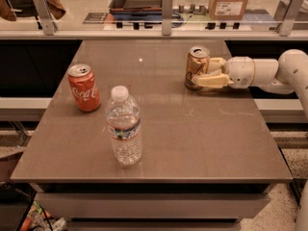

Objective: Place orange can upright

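Observation:
The orange can [197,65] is golden-tan with a silver top and stands nearly upright at the far right of the brown table [192,134], its base at the surface. My gripper [206,73] reaches in from the right. Its pale fingers [211,81] are opening at the can's right side. The white arm [269,73] stretches off toward the right edge.
A red Coca-Cola can [84,87] stands upright at the left of the table. A clear plastic water bottle [123,125] stands near the front middle. A glass rail with posts [166,6] runs behind the table, with a cardboard box [230,0] beyond it.

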